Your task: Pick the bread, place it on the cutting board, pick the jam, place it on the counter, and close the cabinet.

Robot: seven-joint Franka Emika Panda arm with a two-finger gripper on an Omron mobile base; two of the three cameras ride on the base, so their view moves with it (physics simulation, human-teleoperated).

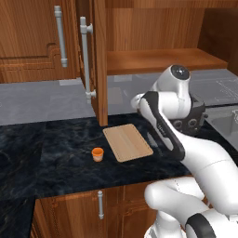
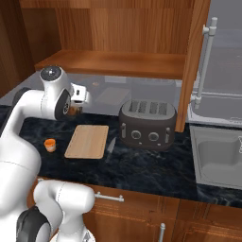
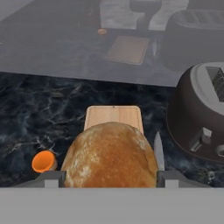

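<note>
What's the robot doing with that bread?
The gripper is holding the bread up in the air above the cutting board, which is bare. The jam already sits on the counter beside the board. The cabinet door is open, and a toaster stands nearby.

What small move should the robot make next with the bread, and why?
Probably lower the bread straight down onto the cutting board. In the hand view the hand grips the bread above the board, which lies bare, with the jam and a knife flanking it on the counter.
</note>
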